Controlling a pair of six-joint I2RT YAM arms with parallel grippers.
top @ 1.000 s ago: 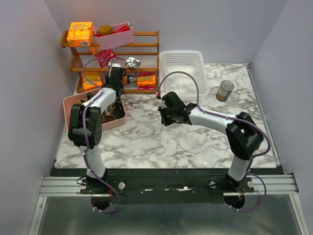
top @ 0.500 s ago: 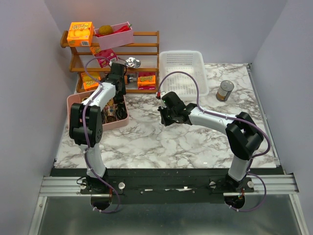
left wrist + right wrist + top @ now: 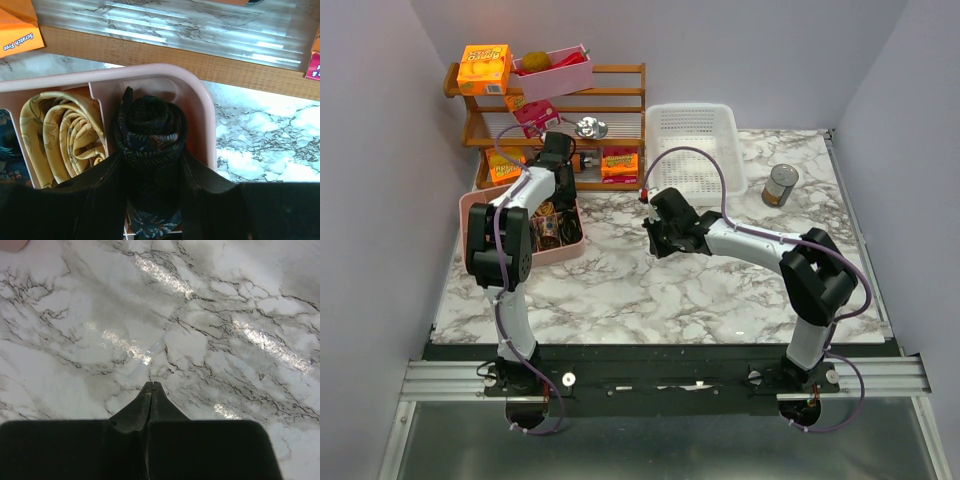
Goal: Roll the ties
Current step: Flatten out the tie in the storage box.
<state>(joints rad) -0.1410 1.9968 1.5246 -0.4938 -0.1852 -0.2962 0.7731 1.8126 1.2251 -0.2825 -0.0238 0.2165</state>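
Note:
A rolled black tie [image 3: 152, 125] with a fine green-gold pattern stands on end in the far right compartment of the pink tray [image 3: 150, 71]. My left gripper [image 3: 151, 156] is shut on it, one finger on each side of the roll. In the top view the left gripper [image 3: 558, 185] hangs over the far right corner of the pink tray [image 3: 555, 252]. A rolled yellow tie [image 3: 65, 135] fills the compartment to the left. My right gripper [image 3: 153, 384] is shut and holds nothing, low over bare marble; it sits mid-table in the top view [image 3: 656, 236].
A wooden shelf [image 3: 615, 100] with orange boxes [image 3: 485, 65] and a pink bin [image 3: 555, 70] stands just behind the tray. A white basket [image 3: 695, 145] is at the back centre, with a tin can [image 3: 780, 185] to its right. The shelf's base board [image 3: 165, 55] lies close beyond the tray rim.
My left arm has moved down and slightly right at the tray's far corner, holding the rolled tie, and the tray has shifted a little right. The right arm has not moved.

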